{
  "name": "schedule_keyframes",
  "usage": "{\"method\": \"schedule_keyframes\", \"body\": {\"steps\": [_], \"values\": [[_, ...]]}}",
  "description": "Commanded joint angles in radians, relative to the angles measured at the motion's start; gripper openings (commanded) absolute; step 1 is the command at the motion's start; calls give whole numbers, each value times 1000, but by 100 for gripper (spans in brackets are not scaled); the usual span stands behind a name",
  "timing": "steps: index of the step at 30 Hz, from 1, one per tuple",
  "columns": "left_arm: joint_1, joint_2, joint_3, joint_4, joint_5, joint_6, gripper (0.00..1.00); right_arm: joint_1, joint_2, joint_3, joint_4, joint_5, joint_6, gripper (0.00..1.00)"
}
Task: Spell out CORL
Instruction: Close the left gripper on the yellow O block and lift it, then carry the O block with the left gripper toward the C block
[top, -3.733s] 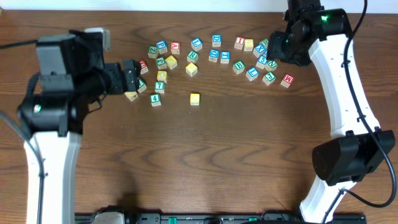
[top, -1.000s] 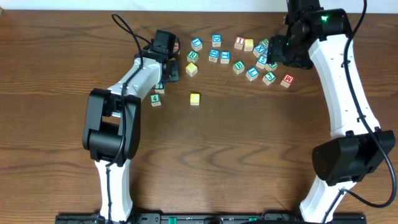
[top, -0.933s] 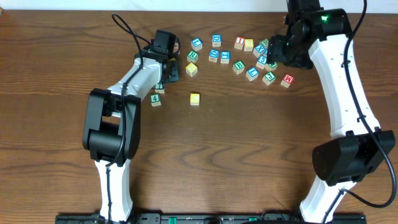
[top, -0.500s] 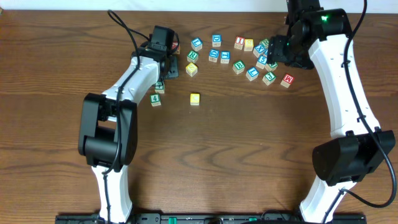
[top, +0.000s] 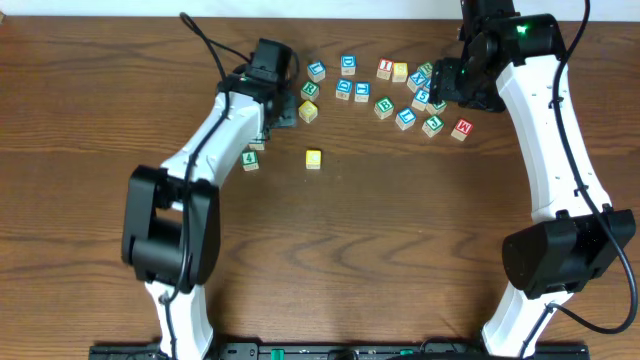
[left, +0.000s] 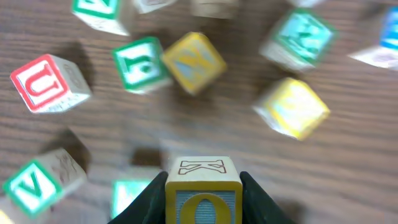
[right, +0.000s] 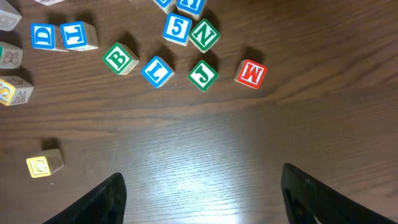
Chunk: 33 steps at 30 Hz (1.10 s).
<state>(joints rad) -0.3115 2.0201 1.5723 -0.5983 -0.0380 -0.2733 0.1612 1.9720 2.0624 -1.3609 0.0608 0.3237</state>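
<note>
In the left wrist view my left gripper (left: 203, 200) is shut on a yellow block with a yellow O (left: 203, 194) on its front face and K on top, held above the blurred left cluster. In the overhead view that gripper (top: 280, 106) hangs over the cluster's left part. A lone yellow C block (top: 313, 158) lies apart, nearer the table's middle, also seen as the yellow C block (right: 43, 165). A blue L block (right: 157, 70) lies beside a green J (right: 203, 74). My right gripper (right: 202, 177) is open and empty, high over the right cluster (top: 440, 82).
Below the held block lie a red U (left: 50, 84), a green V (left: 34, 184) and two yellow blocks (left: 292, 107). A red M (top: 461, 128) marks the right end of the scatter. A green 4 (top: 249, 159) sits left of the C.
The left arm swung in from the left over the blocks and its jaws closed on the O block; the wrist has since shifted slightly right. The right arm has not moved.
</note>
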Motion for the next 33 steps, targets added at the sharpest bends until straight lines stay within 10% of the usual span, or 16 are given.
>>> {"method": "schedule_keyframes", "body": {"steps": [1,33], "values": [[-63,-74,1,-41,12,-54,30,11,-17,17,3,16,-15,74],[-285,106,0,-99,-1,-186,30,-30,-17,17,14,68,-33,78]]}}
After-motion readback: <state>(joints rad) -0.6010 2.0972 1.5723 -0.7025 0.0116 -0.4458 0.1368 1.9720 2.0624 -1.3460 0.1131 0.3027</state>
